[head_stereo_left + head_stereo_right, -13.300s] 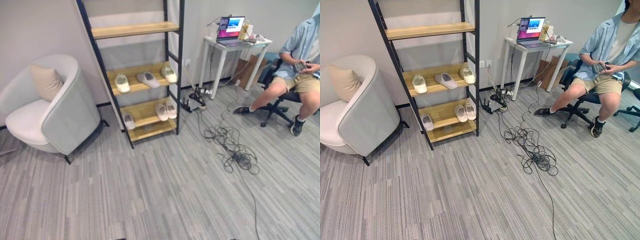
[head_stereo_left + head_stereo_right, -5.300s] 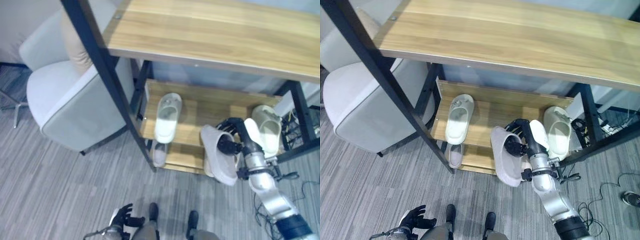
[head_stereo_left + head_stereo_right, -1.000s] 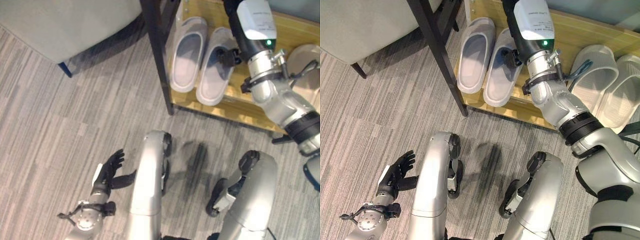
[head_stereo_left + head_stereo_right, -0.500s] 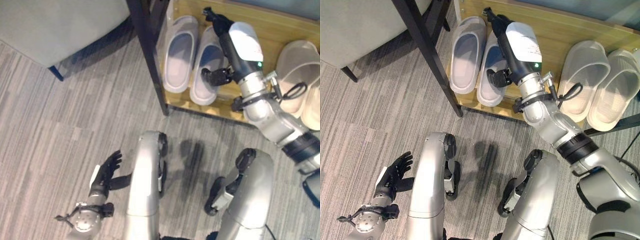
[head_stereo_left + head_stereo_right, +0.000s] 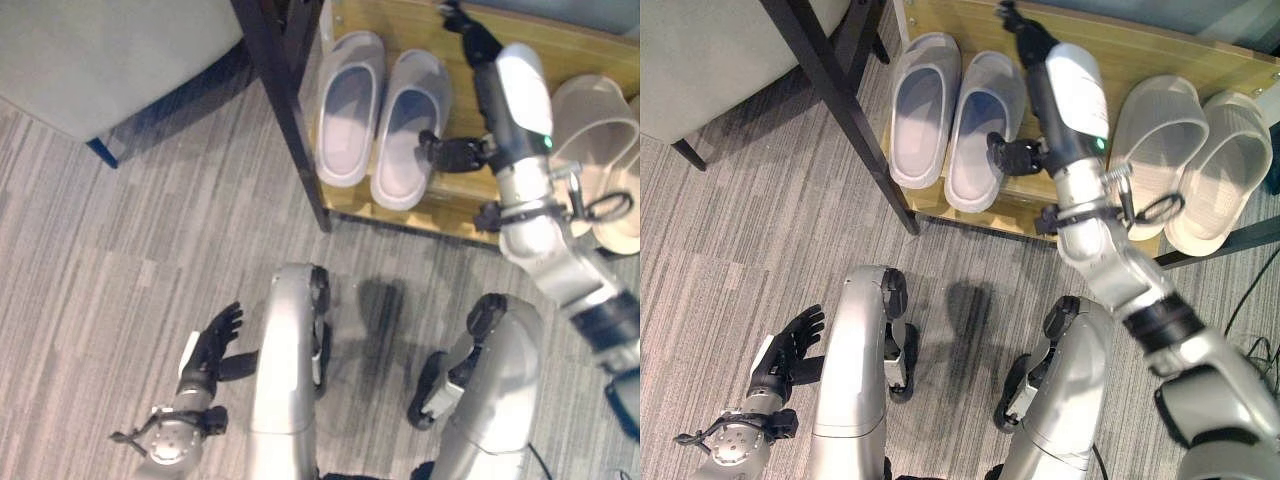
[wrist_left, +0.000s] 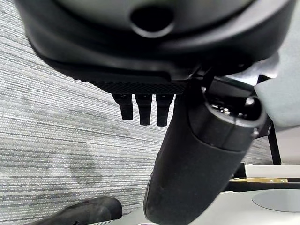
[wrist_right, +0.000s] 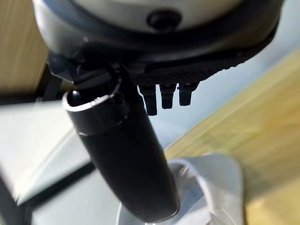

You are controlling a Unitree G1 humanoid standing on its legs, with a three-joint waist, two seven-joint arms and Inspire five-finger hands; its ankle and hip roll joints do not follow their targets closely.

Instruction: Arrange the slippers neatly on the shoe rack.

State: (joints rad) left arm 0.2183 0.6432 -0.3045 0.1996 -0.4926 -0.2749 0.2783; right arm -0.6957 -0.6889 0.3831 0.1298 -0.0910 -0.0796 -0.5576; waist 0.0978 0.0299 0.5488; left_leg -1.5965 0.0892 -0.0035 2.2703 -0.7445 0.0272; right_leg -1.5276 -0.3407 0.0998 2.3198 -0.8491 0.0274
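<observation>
A: What sits nearest?

B: The left robot hand (image 5: 207, 350), low over the carpet floor (image 5: 120, 260), well apart from the shoe rack (image 5: 480, 205). Its fingers are straight and relaxed, with nothing in them.

A: And past that?

B: The right robot hand (image 5: 1040, 60) reaches over a shelf (image 5: 1120, 45) of the rack. Its fingers are stretched out toward the back of the shelf and its thumb (image 5: 1005, 155) sticks out sideways. It has hold of nothing.

A: Where are the slippers?

B: A grey pair (image 5: 955, 115) lies on that shelf just to the left of the right robot hand, side by side and touching, toes toward the back, heels at the front edge. The thumb tip is just beside the nearer one; I cannot tell whether it touches. A second, cream pair (image 5: 1195, 160) lies on the same shelf to the right of that hand, also side by side.

A: Anything further left?

B: The rack's black post (image 5: 285, 110) stands just left of the grey pair, and beyond it, well away from both hands, is the grey armchair (image 5: 110, 50).
</observation>
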